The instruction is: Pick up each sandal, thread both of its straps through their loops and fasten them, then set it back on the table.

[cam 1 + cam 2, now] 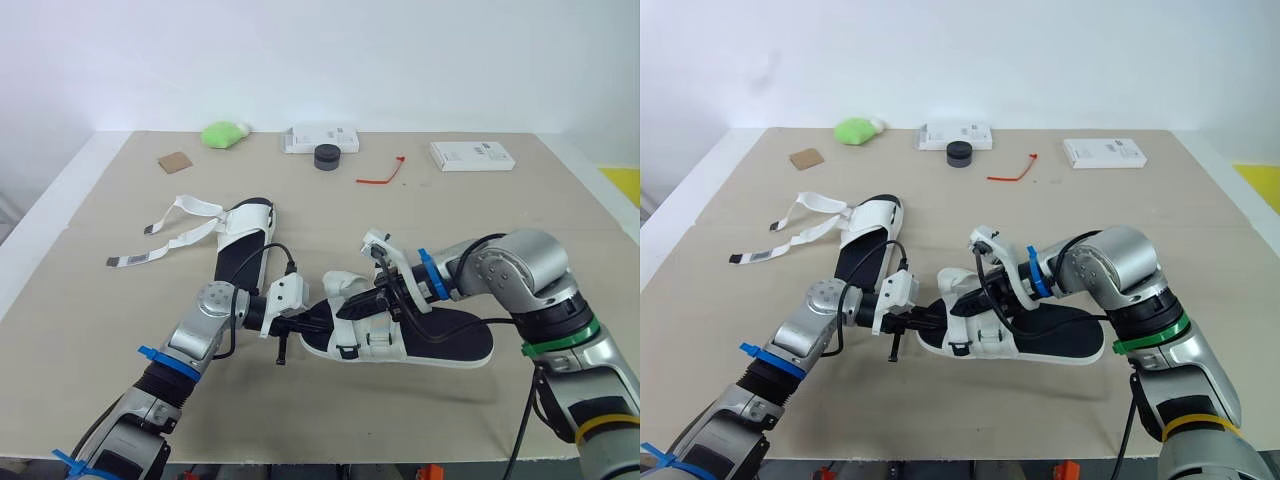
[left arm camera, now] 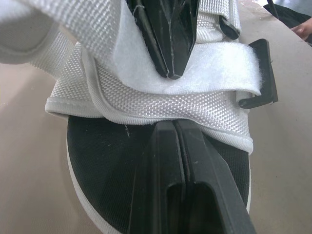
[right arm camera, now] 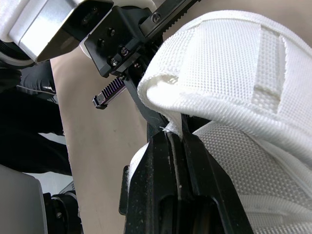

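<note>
Sandal work is on the nearer sandal (image 1: 445, 346), which sits in the lower centre of the frame with its sole on or just above the table (image 1: 90, 310); we cannot tell which. We judge the step to be fastening its straps. The right gripper (image 1: 386, 296) is clenched on a fold of white strap (image 3: 219, 63) that comes out from between its fingertips. The left gripper (image 1: 324, 318) comes in from the toe end with its fingers pressed together and its tips against the woven upper; we cannot tell if any fabric is caught between them. A fuzzy hook-and-loop strap (image 2: 219, 68) runs across to a black plastic loop (image 2: 265, 73). We think the next move calls for one gripper to steady the upper while the other draws the strap end through the loop and presses it down. The second sandal (image 1: 245, 245) lies in the left centre of the frame, its two straps (image 1: 185, 212) trailing loose towards the left, so it is not yet done.
</note>
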`<state>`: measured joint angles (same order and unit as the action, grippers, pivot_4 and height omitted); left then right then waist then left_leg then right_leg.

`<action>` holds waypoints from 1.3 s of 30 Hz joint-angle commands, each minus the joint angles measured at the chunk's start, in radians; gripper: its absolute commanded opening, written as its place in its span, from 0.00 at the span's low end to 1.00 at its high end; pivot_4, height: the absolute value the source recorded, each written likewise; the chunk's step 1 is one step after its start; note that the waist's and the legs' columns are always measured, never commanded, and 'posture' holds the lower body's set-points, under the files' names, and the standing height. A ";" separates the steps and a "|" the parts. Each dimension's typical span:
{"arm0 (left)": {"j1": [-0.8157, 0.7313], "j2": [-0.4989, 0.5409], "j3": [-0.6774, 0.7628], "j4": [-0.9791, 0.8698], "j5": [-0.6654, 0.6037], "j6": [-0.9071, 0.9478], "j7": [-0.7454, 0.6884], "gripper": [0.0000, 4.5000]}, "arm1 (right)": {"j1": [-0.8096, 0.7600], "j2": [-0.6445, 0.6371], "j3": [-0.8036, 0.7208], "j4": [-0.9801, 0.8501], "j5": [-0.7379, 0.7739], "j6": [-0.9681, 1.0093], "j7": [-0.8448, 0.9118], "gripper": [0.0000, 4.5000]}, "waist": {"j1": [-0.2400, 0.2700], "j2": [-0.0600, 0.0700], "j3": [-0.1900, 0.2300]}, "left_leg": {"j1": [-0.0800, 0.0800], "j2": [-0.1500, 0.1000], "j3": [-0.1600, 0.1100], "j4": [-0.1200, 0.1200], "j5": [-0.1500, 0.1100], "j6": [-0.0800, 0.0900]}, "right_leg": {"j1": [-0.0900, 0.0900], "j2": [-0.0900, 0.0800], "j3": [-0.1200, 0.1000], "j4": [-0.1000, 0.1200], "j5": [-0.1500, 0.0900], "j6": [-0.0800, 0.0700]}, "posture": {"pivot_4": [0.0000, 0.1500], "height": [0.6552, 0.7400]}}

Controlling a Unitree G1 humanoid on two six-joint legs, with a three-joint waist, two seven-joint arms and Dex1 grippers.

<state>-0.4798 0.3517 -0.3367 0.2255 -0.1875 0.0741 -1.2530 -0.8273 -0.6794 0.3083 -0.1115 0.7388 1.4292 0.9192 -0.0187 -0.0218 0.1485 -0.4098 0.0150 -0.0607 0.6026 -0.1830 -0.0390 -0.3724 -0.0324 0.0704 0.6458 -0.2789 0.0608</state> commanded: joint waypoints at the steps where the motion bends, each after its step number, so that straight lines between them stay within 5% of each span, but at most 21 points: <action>1: 0.049 0.010 -0.067 0.078 0.068 0.049 0.013 0.00 | -0.005 -0.022 0.001 -0.031 0.031 0.013 0.050 0.01 | 0.000 0.000 0.000 | 0.000 0.000 0.000 0.000 0.000 0.000 | 0.000 0.000 0.000 0.000 0.000 -0.001 | 1.00 1.00; 13: 0.045 0.012 -0.064 0.079 0.067 0.052 0.013 0.00 | 0.029 -0.059 0.009 -0.106 0.054 -0.015 0.114 0.01 | 0.000 0.000 0.000 | 0.000 0.000 0.000 0.000 0.000 0.000 | 0.000 0.000 0.000 0.000 -0.002 -0.003 | 1.00 1.00; 27: 0.046 0.011 -0.066 0.079 0.068 0.051 0.011 0.00 | 0.110 -0.190 0.180 -0.243 -0.098 -0.231 0.181 0.01 | 0.001 0.000 0.000 | 0.001 -0.001 -0.001 0.000 -0.001 -0.001 | -0.001 -0.002 -0.002 0.000 -0.004 -0.002 | 1.00 1.00; 31: 0.044 0.009 -0.066 0.080 0.068 0.051 0.012 0.00 | 0.110 -0.209 0.159 -0.244 -0.080 -0.228 0.216 0.21 | 0.001 -0.001 0.000 | 0.001 -0.003 -0.001 0.000 -0.001 -0.002 | 0.000 -0.004 -0.002 0.000 -0.005 0.000 | 1.00 1.00; 34: 0.042 0.007 -0.067 0.081 0.066 0.052 0.013 0.00 | 0.095 -0.211 0.133 -0.226 -0.055 -0.186 0.231 0.50 | 0.001 -0.001 0.000 | 0.001 -0.004 -0.002 0.000 -0.001 -0.002 | 0.000 -0.006 -0.003 0.000 -0.005 0.002 | 1.00 1.00; 39: 0.043 0.005 -0.068 0.077 0.064 0.056 0.016 0.00 | 0.067 -0.232 0.015 -0.185 0.031 -0.132 0.279 0.50 | 0.002 -0.001 0.001 | 0.001 -0.004 -0.002 0.001 -0.001 -0.002 | 0.001 -0.008 -0.003 0.000 -0.006 0.002 | 1.00 1.00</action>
<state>-0.4816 0.3392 -0.3459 0.2255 -0.1878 0.0744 -1.2497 -0.7480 -0.8946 0.3658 -0.2991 0.7429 1.2771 1.1773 -0.0170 -0.0232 0.1491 -0.4092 0.0106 -0.0623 0.6031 -0.1845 -0.0414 -0.3716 -0.0404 0.0677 0.6454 -0.2847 0.0627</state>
